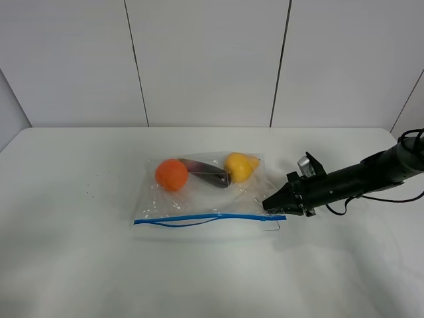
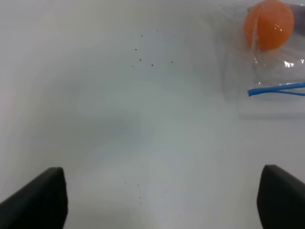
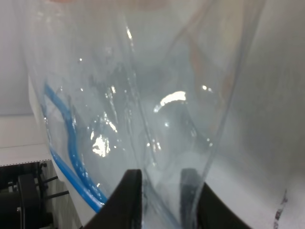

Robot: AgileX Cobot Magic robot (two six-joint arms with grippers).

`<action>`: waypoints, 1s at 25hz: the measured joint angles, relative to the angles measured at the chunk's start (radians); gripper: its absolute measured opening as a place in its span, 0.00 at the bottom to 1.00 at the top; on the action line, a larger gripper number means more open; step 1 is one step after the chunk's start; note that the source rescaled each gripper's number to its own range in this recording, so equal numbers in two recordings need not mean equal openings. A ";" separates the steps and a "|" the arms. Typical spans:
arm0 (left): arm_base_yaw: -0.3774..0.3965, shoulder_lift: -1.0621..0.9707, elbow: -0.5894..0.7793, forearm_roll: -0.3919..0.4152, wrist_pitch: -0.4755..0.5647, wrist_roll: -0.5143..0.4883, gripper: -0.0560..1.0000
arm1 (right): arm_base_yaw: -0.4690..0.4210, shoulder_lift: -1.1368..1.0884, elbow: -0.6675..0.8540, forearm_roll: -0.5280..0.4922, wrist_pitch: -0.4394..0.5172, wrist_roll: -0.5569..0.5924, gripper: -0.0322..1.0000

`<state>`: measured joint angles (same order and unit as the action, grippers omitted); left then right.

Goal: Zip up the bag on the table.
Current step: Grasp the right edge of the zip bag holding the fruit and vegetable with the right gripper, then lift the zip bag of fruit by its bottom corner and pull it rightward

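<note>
We are stretching our right arm [image 1: 358,177] low in from the frame's right edge, the right gripper [image 1: 273,206] clamping the bag [image 1: 199,197] at the right end of its zip [image 1: 199,218], mid-frame on the table [image 1: 79,265], while the left gripper [image 2: 159,191] is hanging spread wide.

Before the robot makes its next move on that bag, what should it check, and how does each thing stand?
1. Hold on the bag: ok, the right hand pinches its plastic at one end.
2. Grip firm enough for a pull: cannot tell.
3. Is the zip strip sealed: not ok, its two blue tracks gape toward the other end.
4. Free helper: ok, the left hand is open above the table, beside that gaping end.
5. Fruit away from the strip: ok, the orange fruit and yellow fruit sit farther in.
</note>
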<state>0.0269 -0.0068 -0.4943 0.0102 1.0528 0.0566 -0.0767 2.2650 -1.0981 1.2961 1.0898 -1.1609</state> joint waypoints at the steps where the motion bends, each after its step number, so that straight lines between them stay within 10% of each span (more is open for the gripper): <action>1: 0.000 0.000 0.000 0.000 0.000 0.000 1.00 | 0.000 0.000 0.000 -0.001 0.000 0.000 0.24; 4: 0.000 0.000 0.000 0.000 0.000 0.000 1.00 | 0.000 0.000 0.000 -0.002 0.000 0.000 0.03; 25: 0.000 0.000 0.000 0.000 0.000 0.000 1.00 | 0.119 -0.092 -0.198 0.093 0.111 0.340 0.04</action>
<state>0.0269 -0.0068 -0.4943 0.0102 1.0528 0.0566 0.0424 2.1734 -1.2965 1.3891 1.2004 -0.8204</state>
